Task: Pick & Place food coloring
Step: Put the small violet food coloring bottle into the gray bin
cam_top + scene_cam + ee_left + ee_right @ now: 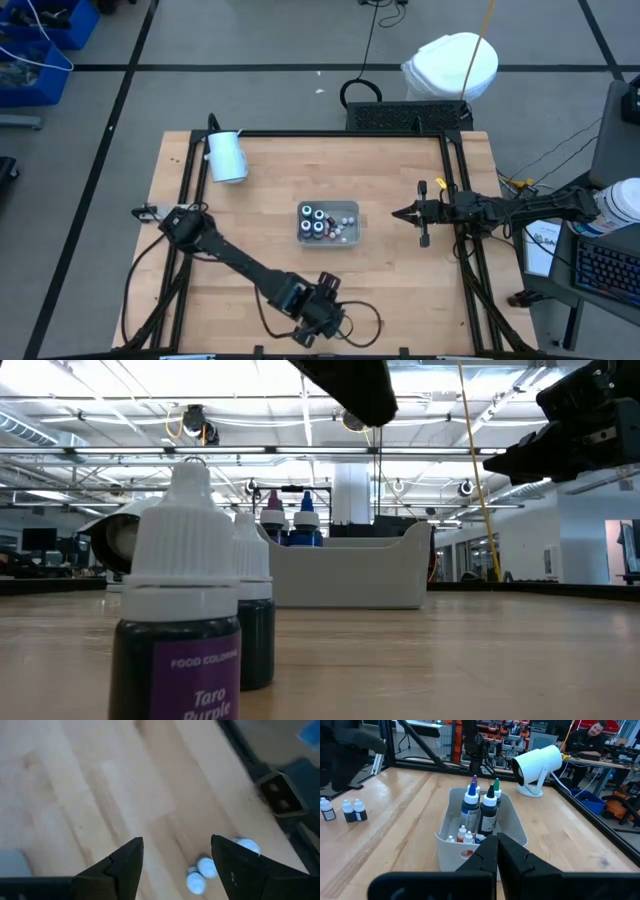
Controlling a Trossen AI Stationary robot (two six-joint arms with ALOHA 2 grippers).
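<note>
Food coloring bottles (480, 810) stand upright in the pale grey tray (352, 236) near the middle of the table (260, 190), their dark bodies and coloured caps rising above the rim, with tiny white ones, some showing red, lying low in the tray beside them. Three more small bottles (344, 810) stand on the bare wood at the near edge of the table, well apart from the tray; the low view shows the closest one (185, 630) with a white cap and a purple label, a second just behind it. The left gripper (176, 857) hangs above these three, its two dark fingers spread apart with nothing between them, and the white caps (200, 873) show below, close to one fingertip. The right gripper (497, 851) waits over the right part of the table, pointing toward the tray, its fingers pressed together on nothing. A white cylinder (226, 156) on a round base sits near the far left corner of the table, tilted on its side.
</note>
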